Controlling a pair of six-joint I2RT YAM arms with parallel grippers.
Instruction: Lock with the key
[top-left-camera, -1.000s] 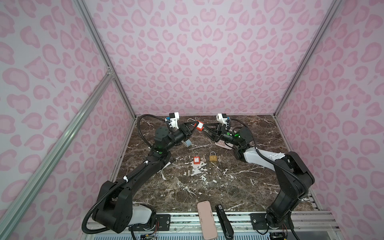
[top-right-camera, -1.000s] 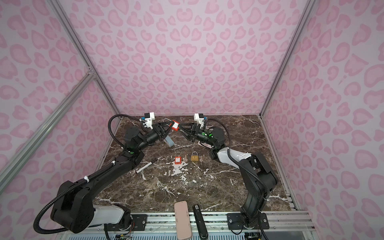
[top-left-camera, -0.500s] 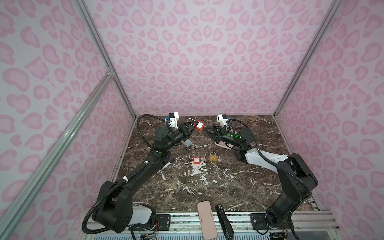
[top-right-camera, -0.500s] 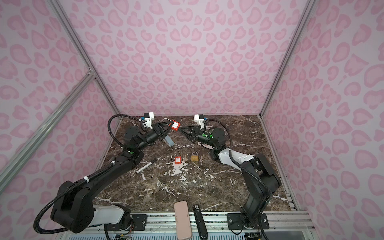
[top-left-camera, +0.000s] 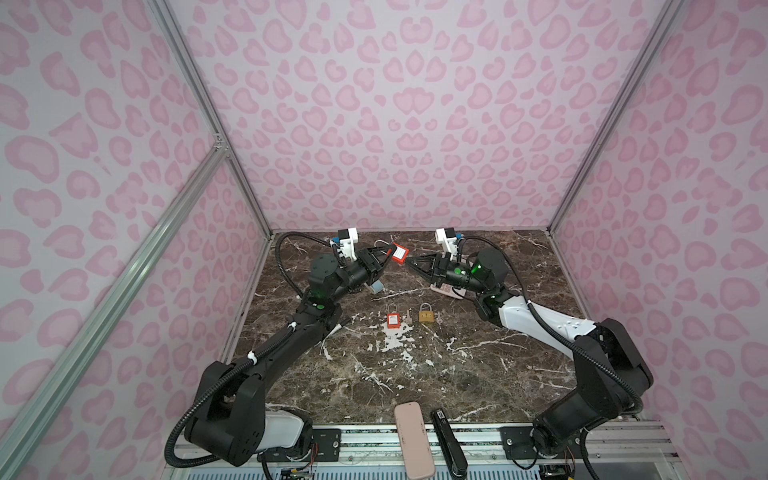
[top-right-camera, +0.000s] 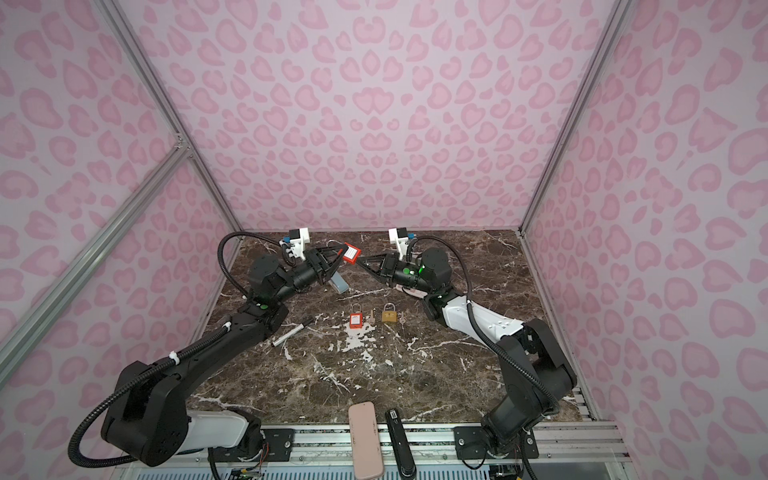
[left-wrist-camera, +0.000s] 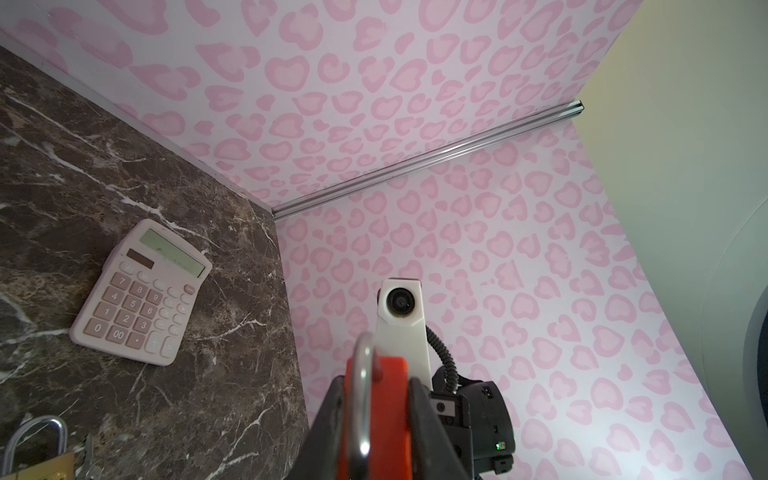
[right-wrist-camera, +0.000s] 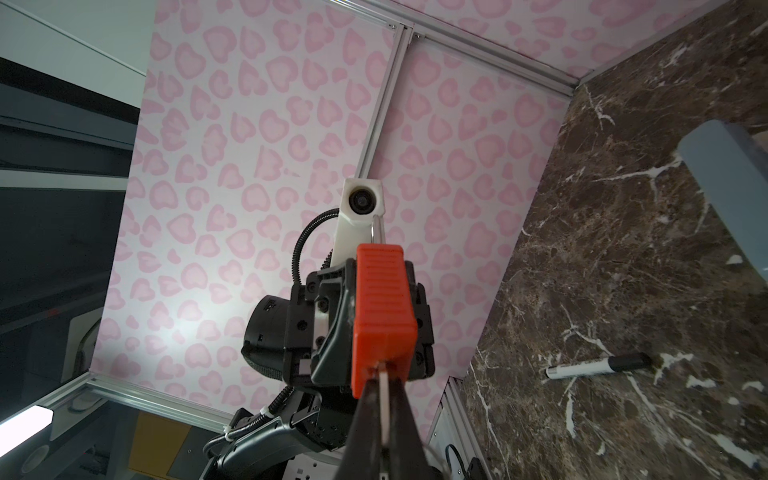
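Note:
A red padlock (top-left-camera: 399, 254) (top-right-camera: 351, 253) hangs in the air above the back of the marble table, and my left gripper (top-left-camera: 388, 250) (top-right-camera: 343, 250) is shut on its sides. In the left wrist view its body (left-wrist-camera: 388, 399) and silver shackle (left-wrist-camera: 361, 395) sit between the black fingers (left-wrist-camera: 419, 403). My right gripper (top-left-camera: 409, 262) (top-right-camera: 360, 261) meets the padlock from the right. In the right wrist view it (right-wrist-camera: 383, 384) is shut on a thin pale key (right-wrist-camera: 384, 399) whose tip sits in the end of the red padlock (right-wrist-camera: 384, 307).
On the table lie a second red padlock (top-left-camera: 393, 322), a brass padlock (top-left-camera: 426, 315) with small keys beside them, a pink calculator (left-wrist-camera: 141, 295), a marker (top-right-camera: 291, 332) and a blue-grey block (top-right-camera: 338, 284). A pink case (top-left-camera: 413, 440) and a black bar (top-left-camera: 449, 444) lie at the front edge.
My right gripper's fingers have closed from open onto the key at the padlock's end. The left gripper and the padlock have stayed put.

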